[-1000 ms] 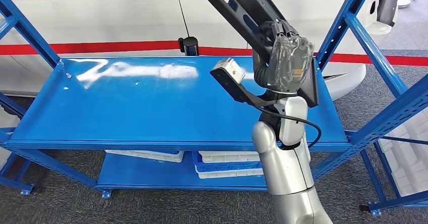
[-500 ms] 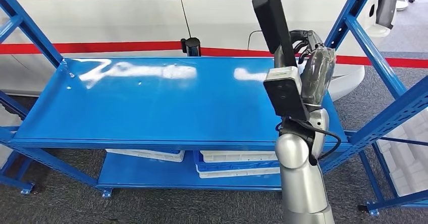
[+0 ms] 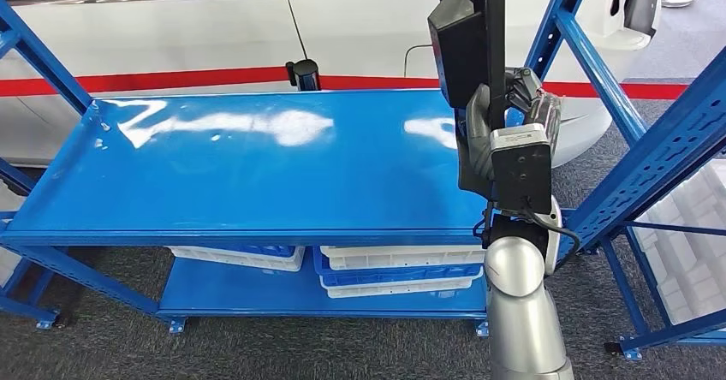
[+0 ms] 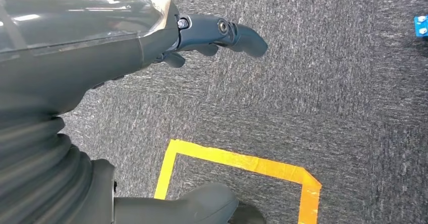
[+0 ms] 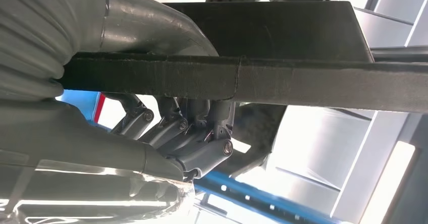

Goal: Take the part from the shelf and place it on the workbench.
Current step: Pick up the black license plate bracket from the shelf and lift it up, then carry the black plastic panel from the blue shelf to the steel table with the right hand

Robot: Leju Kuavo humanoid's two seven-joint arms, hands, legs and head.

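A long black part (image 3: pixel 479 29) stands nearly upright over the right end of the blue shelf (image 3: pixel 257 166), its top running out of the picture. My right hand (image 3: pixel 524 106) grips it from the right side, above the silver forearm. In the right wrist view the fingers (image 5: pixel 197 133) curl around the part's flat black bar (image 5: pixel 282 80). My left hand (image 4: pixel 101 52) hangs over grey carpet, with its fingers (image 4: pixel 227 32) stretched out, the thumb apart from them and nothing in it.
The shelf's top board is bare. White and blue trays (image 3: pixel 394 269) sit on the lower board. Blue slanted uprights (image 3: pixel 599 63) flank the right side, with a white car body behind. Yellow tape (image 4: pixel 237 161) marks the carpet below my left hand.
My right arm has swung the part from a slant over the shelf's middle to nearly upright at its right end. The whole view has shifted slightly.
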